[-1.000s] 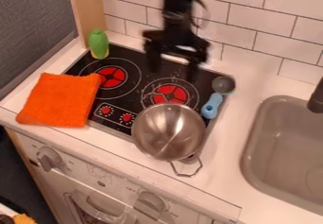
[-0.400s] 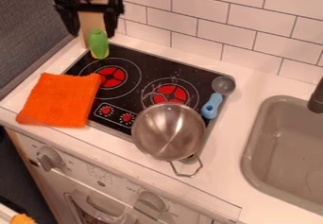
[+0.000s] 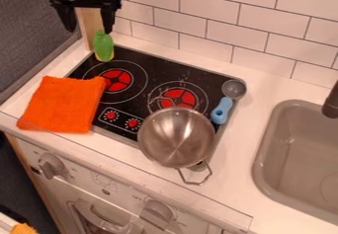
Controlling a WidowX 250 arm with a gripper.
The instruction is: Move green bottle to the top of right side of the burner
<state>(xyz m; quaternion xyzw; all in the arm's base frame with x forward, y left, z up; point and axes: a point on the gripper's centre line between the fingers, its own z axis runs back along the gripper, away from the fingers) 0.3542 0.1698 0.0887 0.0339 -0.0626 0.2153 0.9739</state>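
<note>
pre-grasp step: gripper [image 3: 88,29] is hanging above and a bit left of the bottle [image 3: 103,46] in view, fingers spread wide, holding nothing. bottle is standing upright at the stove's [image 3: 218,78] back left corner. next move is likely needing a small shift right to be centering on it, then lowering and closing. after that, carrying to the right burner [image 3: 178,98], probably its back side, since the pot [image 3: 177,138] is crowding the front.

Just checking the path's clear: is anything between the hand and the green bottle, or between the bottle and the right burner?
Nothing visible stands between the hand and green bottle, or between the bottle and right burner. The steel pot, on the near side, hides part of that burner.
</note>
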